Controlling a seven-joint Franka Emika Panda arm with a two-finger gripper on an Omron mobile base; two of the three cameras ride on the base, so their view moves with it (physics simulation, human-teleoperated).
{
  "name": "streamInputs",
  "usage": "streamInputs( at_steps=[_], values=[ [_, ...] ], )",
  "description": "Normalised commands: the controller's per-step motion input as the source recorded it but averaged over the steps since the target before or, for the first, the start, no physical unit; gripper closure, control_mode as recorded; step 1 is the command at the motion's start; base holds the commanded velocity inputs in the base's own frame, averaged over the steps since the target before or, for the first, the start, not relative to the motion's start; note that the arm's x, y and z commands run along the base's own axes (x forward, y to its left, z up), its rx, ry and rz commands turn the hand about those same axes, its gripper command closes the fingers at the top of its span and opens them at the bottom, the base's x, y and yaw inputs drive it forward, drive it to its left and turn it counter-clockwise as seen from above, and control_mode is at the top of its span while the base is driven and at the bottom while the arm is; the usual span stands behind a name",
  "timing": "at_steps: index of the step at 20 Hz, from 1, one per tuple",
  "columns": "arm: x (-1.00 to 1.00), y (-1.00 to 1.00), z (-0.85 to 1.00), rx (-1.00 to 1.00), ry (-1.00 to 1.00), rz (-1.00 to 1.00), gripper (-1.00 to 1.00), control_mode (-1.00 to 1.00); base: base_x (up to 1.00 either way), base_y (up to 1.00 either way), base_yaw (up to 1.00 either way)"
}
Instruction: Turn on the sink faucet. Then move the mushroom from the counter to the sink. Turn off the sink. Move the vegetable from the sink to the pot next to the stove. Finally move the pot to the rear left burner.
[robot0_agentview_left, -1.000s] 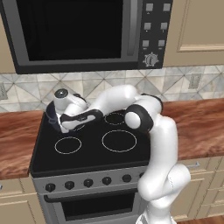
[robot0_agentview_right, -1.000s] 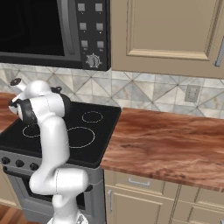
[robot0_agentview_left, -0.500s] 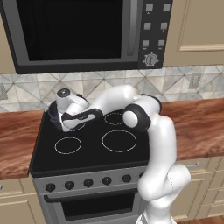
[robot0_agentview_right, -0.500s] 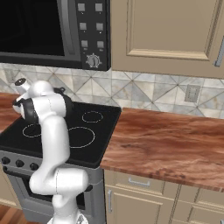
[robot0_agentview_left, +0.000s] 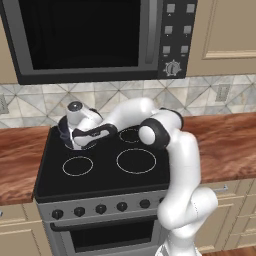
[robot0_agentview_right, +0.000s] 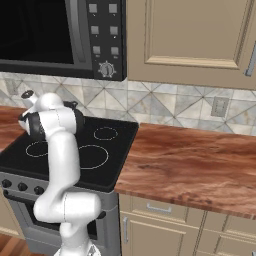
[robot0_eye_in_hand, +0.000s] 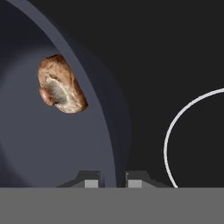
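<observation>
Resting inside the pot (robot0_eye_in_hand: 43, 144), the mushroom (robot0_eye_in_hand: 60, 85) lies beyond the fingertips, left of the rim. Gripper (robot0_eye_in_hand: 112, 178) is clamped on the pot's rim, over the stove's (robot0_agentview_left: 100, 175) rear left burner.

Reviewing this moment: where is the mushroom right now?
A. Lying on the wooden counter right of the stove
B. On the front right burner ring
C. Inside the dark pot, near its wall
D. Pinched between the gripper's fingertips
C: the hand view shows the mushroom lying inside the pot, close to its curved wall, while the gripper clamps the pot's rim.
</observation>
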Motion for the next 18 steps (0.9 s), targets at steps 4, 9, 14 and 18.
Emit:
streamInputs(
  at_steps=[4, 9, 14, 18],
  values=[
    [0.21, -0.04, -0.03, 0.01, 0.01, 0.0, 1.0, -1.0, 0.0, 0.0, 0.0],
    [0.18, -0.01, -0.1, 0.0, 0.0, 0.01, 1.0, -1.0, 0.0, 0.0, 0.0],
    [0.18, 0.0, -0.12, 0.0, 0.0, 0.03, 1.0, -1.0, 0.0, 0.0, 0.0],
    [0.18, 0.0, -0.11, 0.0, 0.01, 0.04, 1.0, -1.0, 0.0, 0.0, 0.0]
  ],
)
